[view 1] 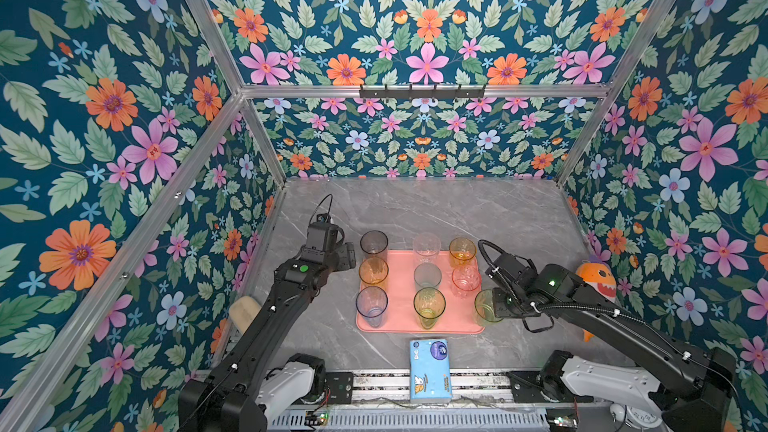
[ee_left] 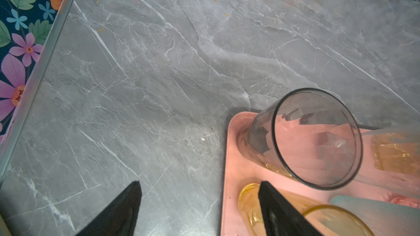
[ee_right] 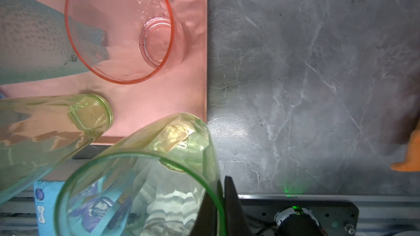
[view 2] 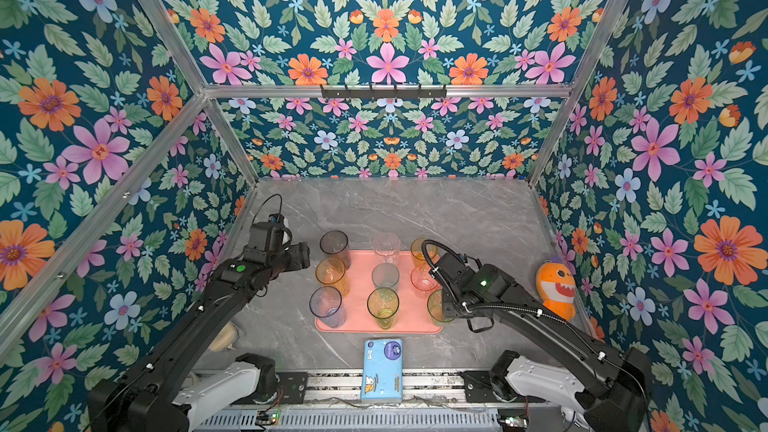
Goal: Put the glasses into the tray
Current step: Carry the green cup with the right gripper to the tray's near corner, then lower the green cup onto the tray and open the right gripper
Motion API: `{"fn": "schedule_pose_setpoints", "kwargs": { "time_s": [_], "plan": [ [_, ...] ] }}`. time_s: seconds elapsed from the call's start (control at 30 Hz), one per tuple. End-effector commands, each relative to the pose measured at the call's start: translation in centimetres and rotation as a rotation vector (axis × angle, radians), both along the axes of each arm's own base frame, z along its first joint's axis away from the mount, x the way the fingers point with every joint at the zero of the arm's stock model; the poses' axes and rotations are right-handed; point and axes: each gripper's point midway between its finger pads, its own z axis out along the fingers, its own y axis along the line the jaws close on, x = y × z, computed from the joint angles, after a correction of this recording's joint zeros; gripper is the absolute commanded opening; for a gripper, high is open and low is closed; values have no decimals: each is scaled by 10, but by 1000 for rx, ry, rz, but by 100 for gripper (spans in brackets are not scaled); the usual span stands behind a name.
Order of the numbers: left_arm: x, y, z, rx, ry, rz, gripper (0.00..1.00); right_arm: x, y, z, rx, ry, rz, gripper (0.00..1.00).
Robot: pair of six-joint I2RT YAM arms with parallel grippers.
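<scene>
Tumbler of clear green glass (view 1: 485,305), upright, sits at the four o'clock corner of the flat salmon-pink tray (view 1: 399,320) in both top views, with the right hand (view 1: 496,304) on its three o'clock side. The left hand (view 1: 348,253) hovers off the ten o'clock corner, well apart.

Left wrist view: that hand is spread and empty beside a smoky grey tumbler (ee_left: 316,137).

Right wrist view: the right hand pinches the green rim, the base over the tray's corner edge. A tall yellow tumbler (ee_right: 56,121) and a pink tumbler (ee_right: 118,30) crowd close, so room looks tight.
</scene>
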Motion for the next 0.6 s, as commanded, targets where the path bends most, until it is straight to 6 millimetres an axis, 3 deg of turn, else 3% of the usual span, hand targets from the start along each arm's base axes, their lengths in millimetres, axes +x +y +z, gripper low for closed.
{"fn": "schedule_pose_setpoints", "kwargs": {
  "time_s": [0.0, 0.57],
  "plan": [
    [2, -1, 2, -6, -11, -2, 84, 7, 3, 2, -17, -40, -24, 0],
    [1, -1, 3, -7, -14, -1, 84, 0, 38, -19, 1, -18, 49, 0]
  ]
}}
